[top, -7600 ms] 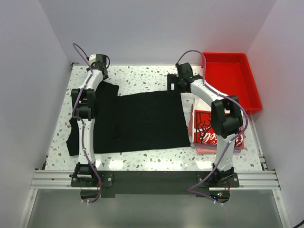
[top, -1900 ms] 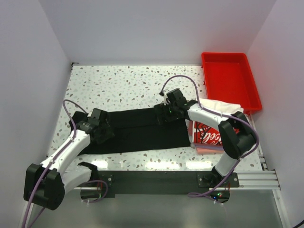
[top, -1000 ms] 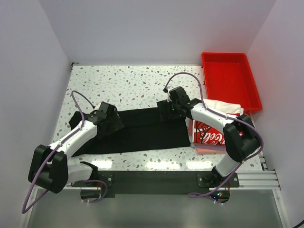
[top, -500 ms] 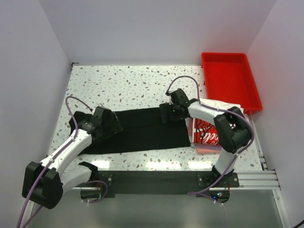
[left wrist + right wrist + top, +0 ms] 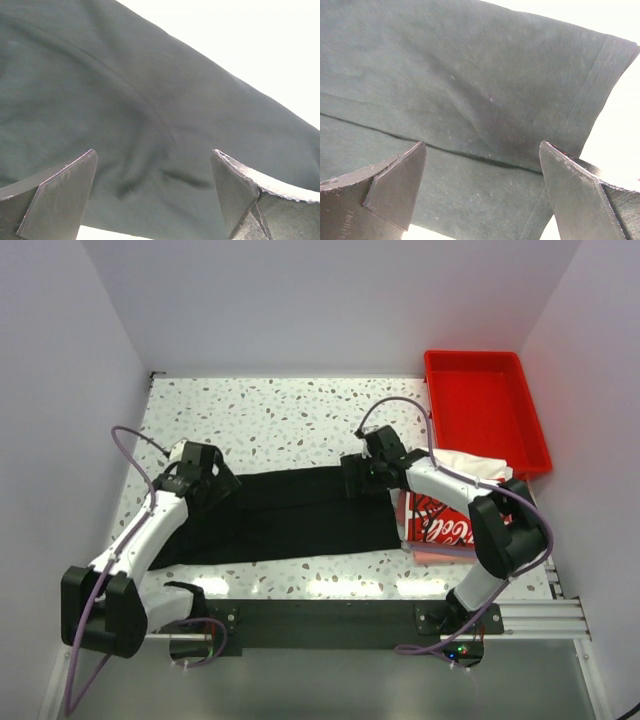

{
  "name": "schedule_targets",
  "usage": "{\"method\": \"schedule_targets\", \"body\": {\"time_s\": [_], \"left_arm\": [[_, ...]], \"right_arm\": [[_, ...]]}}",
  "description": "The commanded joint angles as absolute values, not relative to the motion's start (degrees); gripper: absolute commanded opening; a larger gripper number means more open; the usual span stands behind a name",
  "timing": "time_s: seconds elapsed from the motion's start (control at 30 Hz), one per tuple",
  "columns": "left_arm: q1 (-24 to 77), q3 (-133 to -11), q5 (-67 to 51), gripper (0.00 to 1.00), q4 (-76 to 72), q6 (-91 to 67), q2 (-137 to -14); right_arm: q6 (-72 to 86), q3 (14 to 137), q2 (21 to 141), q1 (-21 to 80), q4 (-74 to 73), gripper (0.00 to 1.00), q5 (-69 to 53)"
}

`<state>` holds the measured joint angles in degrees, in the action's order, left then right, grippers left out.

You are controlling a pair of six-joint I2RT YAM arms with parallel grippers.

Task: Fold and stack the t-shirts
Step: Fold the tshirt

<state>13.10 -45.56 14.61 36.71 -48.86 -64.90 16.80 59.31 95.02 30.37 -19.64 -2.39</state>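
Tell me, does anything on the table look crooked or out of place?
Yes. The printed white t-shirt on the right lies rumpled, its far part bunched up near the red tray. The black t-shirt is folded unevenly, its left end slanting.

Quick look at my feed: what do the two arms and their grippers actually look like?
The left arm and right arm both have white links with black joints, and each carries a looping purple cable. The left gripper and right gripper have dark, flat, wedge-shaped fingers with small, faint lettering on one finger of the right gripper.
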Motion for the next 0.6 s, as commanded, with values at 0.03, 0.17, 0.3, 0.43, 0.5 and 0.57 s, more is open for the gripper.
{"method": "schedule_targets", "body": {"time_s": [0.03,0.17,0.3,0.43,0.5,0.57], "left_arm": [[6.51,-43.42,16.09,1.0,31.83,-49.92,-70.04],[5.19,-40.26,16.0,1.0,26.99,-50.97,-75.04],[4.75,-40.34,15.73,1.0,22.86,-51.41,-81.11],[4.75,-43.41,15.9,1.0,20.92,-51.5,-87.88],[4.75,-46.22,16.7,1.0,19.61,-51.42,-92.09],[4.75,-51.13,15.05,1.0,18.28,-50.46,-97.54]], "right_arm": [[15.21,63.89,94.21,30.41,-18.9,0.99,-3.6],[14.94,64.69,96.85,30.67,-16.97,0.99,-7.64],[14.85,65.3,100.8,30.67,-16.43,0.99,-8.7],[15.55,63.82,102.3,30.94,-16.0,0.99,-9.84],[17.13,61.63,102.04,31.2,-15.65,0.99,-9.93],[18.62,60.04,100.99,32.34,-15.21,0.99,-9.32]]}}
